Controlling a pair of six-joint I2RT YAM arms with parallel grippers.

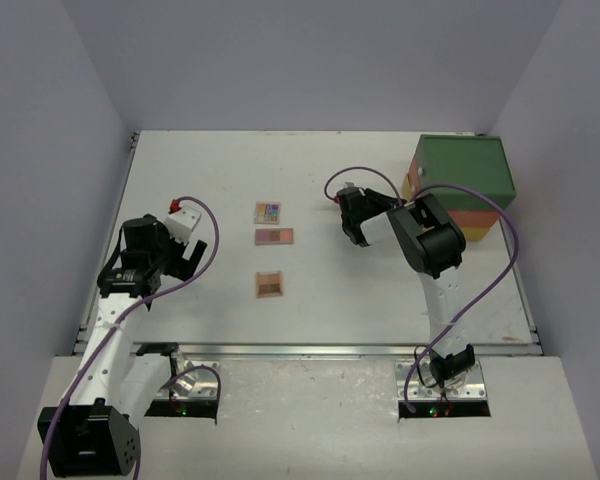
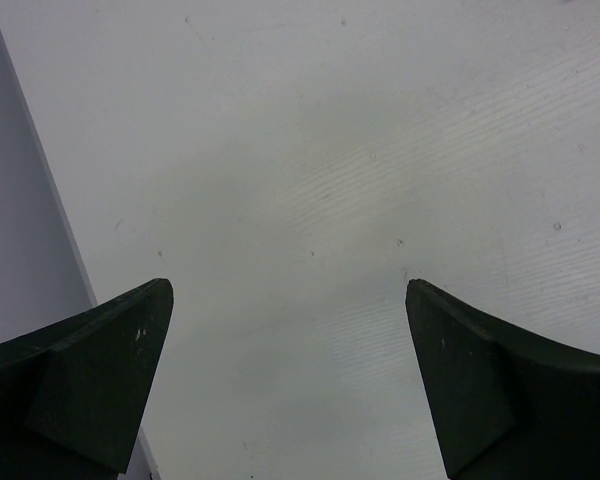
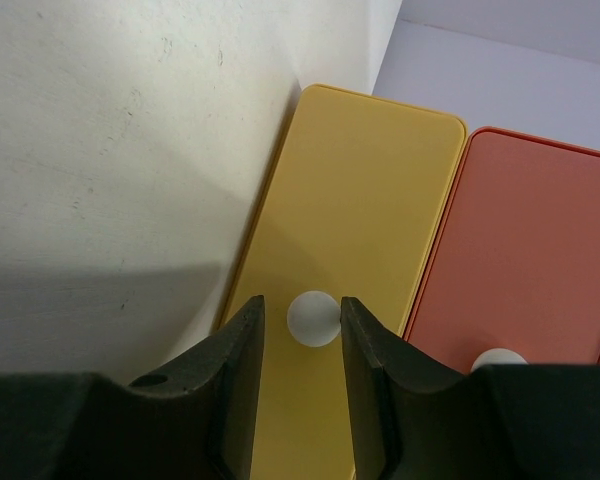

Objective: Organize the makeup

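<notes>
My left arm is folded low over the left part of the table (image 1: 380, 300), elbow drawn back toward its base. My left gripper (image 2: 287, 288) points down at bare white tabletop, its fingers spread as wide as they go, holding nothing.

My right arm rises from its base, bends at the elbow and doubles back. That brings my right gripper (image 3: 302, 300) up to the drawer face of the green-topped box (image 1: 462, 170). Its fingers stand narrow, one on each side of the white knob (image 3: 313, 318) of the yellow drawer (image 3: 360, 200), with the orange drawer (image 3: 530, 250) just beside it. The knob is not yet pinched.

Mid-table between my arms, well apart from both grippers, lie a multicoloured palette (image 1: 268, 212), a pink palette (image 1: 274, 236) just nearer, and a brown palette (image 1: 269, 284) nearer again.
</notes>
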